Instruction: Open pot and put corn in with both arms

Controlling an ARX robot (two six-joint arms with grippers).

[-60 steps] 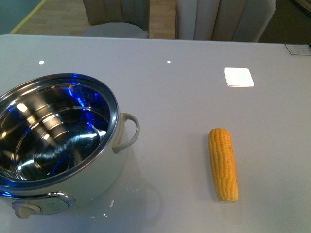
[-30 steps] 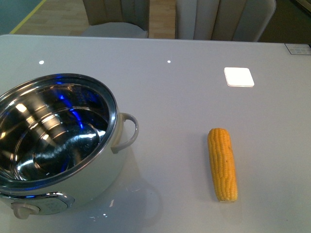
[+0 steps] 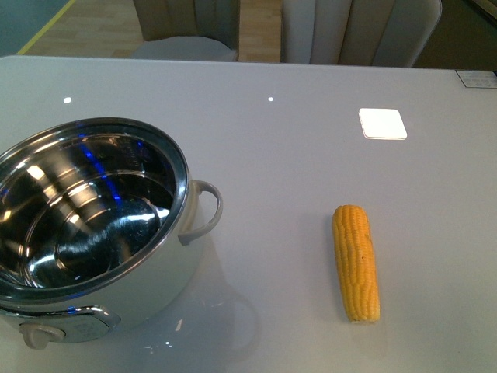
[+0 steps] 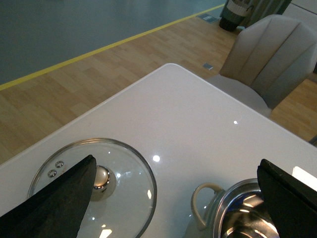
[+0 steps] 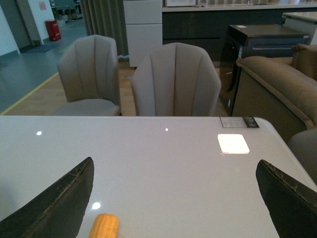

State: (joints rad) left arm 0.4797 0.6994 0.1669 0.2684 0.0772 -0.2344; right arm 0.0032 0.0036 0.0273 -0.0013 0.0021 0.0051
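1. The pot (image 3: 167, 272) stood open at the near left of the white table (image 3: 295, 171), with its shiny steel inside showing.
2. Its glass lid (image 4: 129, 173) lay flat on the table beside the pot and did not touch it.
3. The corn (image 3: 356, 263) lay on the table to the right, well apart from the pot, one end pointing far.
4. The left gripper (image 4: 176, 163) hovered above the lid, fingers spread wide, holding nothing.
5. The right gripper (image 5: 175, 161) was also spread wide and held nothing.

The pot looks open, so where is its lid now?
In the left wrist view, the glass lid lies flat on the table beside the pot, near its loop handle.
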